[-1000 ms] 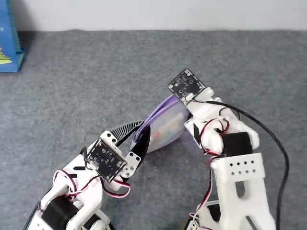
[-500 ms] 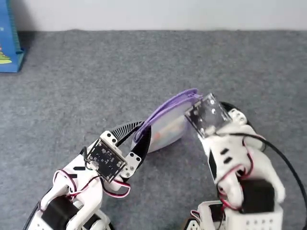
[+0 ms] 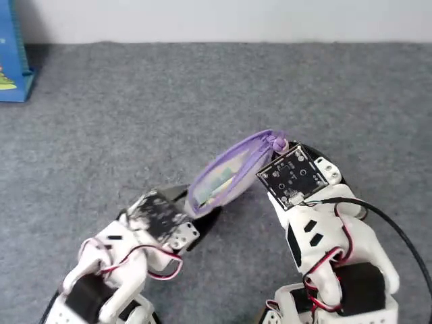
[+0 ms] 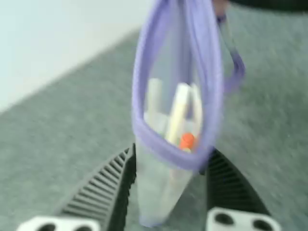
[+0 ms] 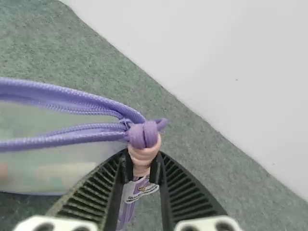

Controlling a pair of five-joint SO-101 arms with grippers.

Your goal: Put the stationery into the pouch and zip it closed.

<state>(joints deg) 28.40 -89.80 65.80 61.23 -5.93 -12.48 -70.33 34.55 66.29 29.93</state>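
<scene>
The left fingers (image 4: 113, 185) are opening around one end of the pouch (image 4: 173, 144), one ribbed finger on each side of its clear wall. The right fingers (image 5: 98, 192) are closed on the pull (image 5: 142, 159), a pale pink tab tied to a purple knot (image 5: 144, 134) at the pouch's other end.

In the high view the pouch (image 3: 226, 177) stretches between the two arms, slanting from the left arm at the lower left up to the right arm at the lower right, with the pull (image 3: 277, 142) at its upper end. It stands on edge with the purple zip side up. Whether its lower edge touches the grey tabletop (image 3: 135, 101) cannot be told.

The mouth gapes in the left wrist view, the two purple zip edges bowed apart. In the right wrist view the edges run side by side and meet at the slider (image 5: 126, 124), just beside the knot.

The stationery (image 4: 179, 113) lies inside the pouch: pale sticks, one with an orange tip (image 4: 186, 141).

A blue box (image 3: 10, 57) stands at the far left edge of the tabletop, well apart from the arms.
</scene>
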